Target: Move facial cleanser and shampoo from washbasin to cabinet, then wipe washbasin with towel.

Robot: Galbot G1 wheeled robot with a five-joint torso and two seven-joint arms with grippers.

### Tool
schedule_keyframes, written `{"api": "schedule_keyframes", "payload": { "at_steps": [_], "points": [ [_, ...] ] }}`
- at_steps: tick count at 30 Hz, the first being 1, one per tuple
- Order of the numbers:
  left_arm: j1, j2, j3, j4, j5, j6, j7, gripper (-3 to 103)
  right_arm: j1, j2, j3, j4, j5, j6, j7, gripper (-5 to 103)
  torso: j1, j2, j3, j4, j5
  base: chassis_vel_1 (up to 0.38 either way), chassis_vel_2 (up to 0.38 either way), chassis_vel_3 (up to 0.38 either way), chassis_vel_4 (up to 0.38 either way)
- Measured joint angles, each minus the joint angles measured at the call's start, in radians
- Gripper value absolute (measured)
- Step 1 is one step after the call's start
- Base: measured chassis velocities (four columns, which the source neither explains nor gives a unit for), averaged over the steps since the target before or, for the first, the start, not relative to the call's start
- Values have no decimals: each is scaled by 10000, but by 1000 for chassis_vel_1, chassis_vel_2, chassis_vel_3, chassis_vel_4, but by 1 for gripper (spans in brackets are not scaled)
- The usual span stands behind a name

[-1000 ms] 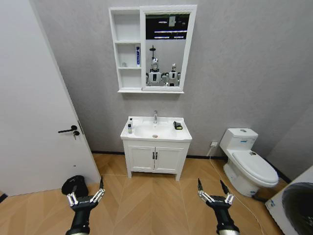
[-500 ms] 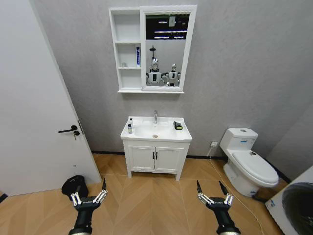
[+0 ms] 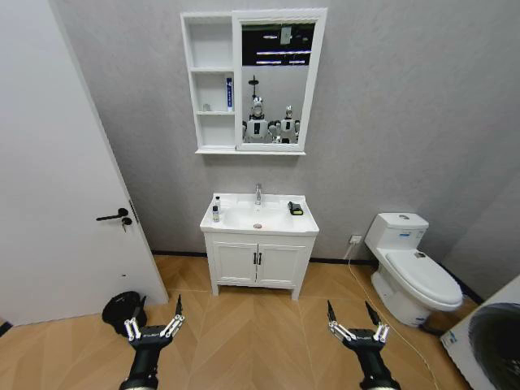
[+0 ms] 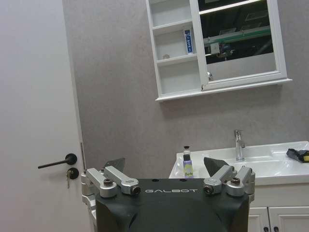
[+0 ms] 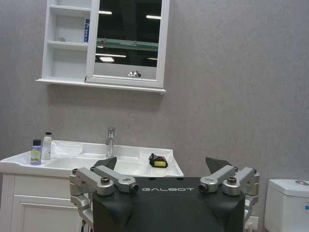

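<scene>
The white washbasin (image 3: pixel 276 227) with its chrome tap (image 3: pixel 258 192) stands against the far wall. Two small bottles (image 3: pixel 216 210) stand on its left rim: a purple-labelled one (image 5: pixel 35 152) and a clear one with a black cap (image 5: pixel 46 145). The black towel (image 3: pixel 296 209) with a yellow-green edge lies on the right rim, also seen as the towel (image 5: pixel 158 161). Above hangs the white cabinet (image 3: pixel 213 81) with open shelves and a mirror. My left gripper (image 3: pixel 154 315) and right gripper (image 3: pixel 349 315) hover open and empty, well above the floor, far short of the basin.
A white door (image 3: pixel 57 203) is on the left, with a black object (image 3: pixel 122 307) on the floor beside it. A toilet (image 3: pixel 414 272) stands right of the two-door vanity (image 3: pixel 258 262). A blue tube (image 3: pixel 229 93) stands on the cabinet's middle shelf. Wood floor lies between me and the vanity.
My left gripper has drifted a little to the right and lower in the head view. The right gripper and the room look the same.
</scene>
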Motion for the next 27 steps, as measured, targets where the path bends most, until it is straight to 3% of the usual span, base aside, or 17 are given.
{"api": "schedule_keyframes", "payload": {
  "at_steps": [27],
  "points": [
    [-85,31,59,344,47,26,-55,90,235,85,-107,-272,49,82,25,100,3,-2,2,1,0,-207,206,214,-208]
  ]
}}
